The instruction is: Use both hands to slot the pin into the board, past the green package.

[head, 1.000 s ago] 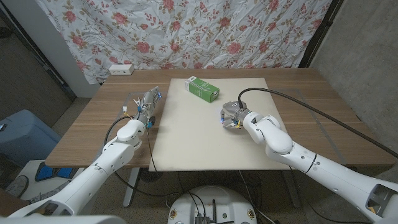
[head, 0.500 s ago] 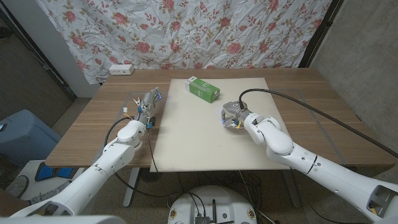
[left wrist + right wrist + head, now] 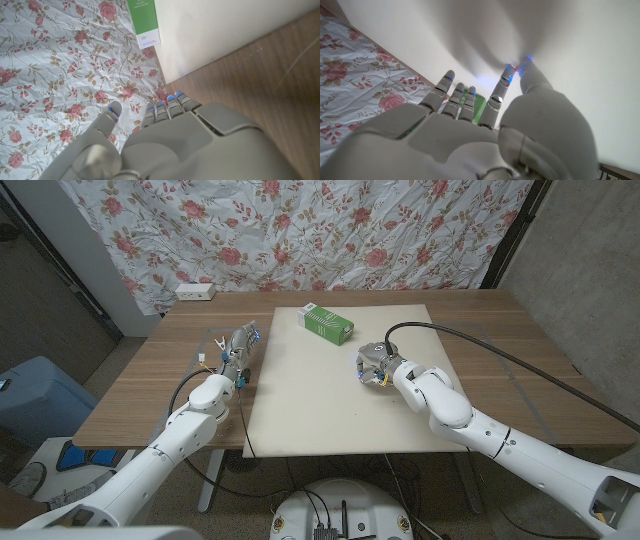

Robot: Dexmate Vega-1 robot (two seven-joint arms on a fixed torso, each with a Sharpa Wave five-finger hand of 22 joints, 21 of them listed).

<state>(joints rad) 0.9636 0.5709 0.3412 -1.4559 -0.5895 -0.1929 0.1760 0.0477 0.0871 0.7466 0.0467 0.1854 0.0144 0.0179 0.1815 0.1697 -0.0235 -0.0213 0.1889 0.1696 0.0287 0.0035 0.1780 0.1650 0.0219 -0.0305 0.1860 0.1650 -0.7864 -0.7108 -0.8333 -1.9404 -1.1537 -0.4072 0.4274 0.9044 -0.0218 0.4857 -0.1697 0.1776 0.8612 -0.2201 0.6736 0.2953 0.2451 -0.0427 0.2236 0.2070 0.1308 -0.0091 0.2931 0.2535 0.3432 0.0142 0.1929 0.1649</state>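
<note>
The green package point(image 3: 327, 322) lies at the far side of the cream board point(image 3: 330, 405), and its white-labelled end point(image 3: 144, 20) shows beyond my left hand's fingers. My left hand point(image 3: 238, 350) hovers over the wooden table just left of the board, fingers stretched out, holding nothing. My right hand point(image 3: 372, 365) hovers low over the board, right of and nearer than the package. Its thumb and one finger meet at the tips point(image 3: 521, 69) while the others spread. The pin point(image 3: 522, 70) is only a small reddish speck in that pinch.
A white power strip point(image 3: 194, 291) lies at the table's far left corner. A black cable point(image 3: 470, 340) runs from my right arm across the table's right half. A floral cloth point(image 3: 330, 230) hangs behind the table. Small pale bits point(image 3: 213, 340) lie left of my left hand.
My right hand has edged slightly toward the far side of the board. The left hand and the green package have stayed where they were.
</note>
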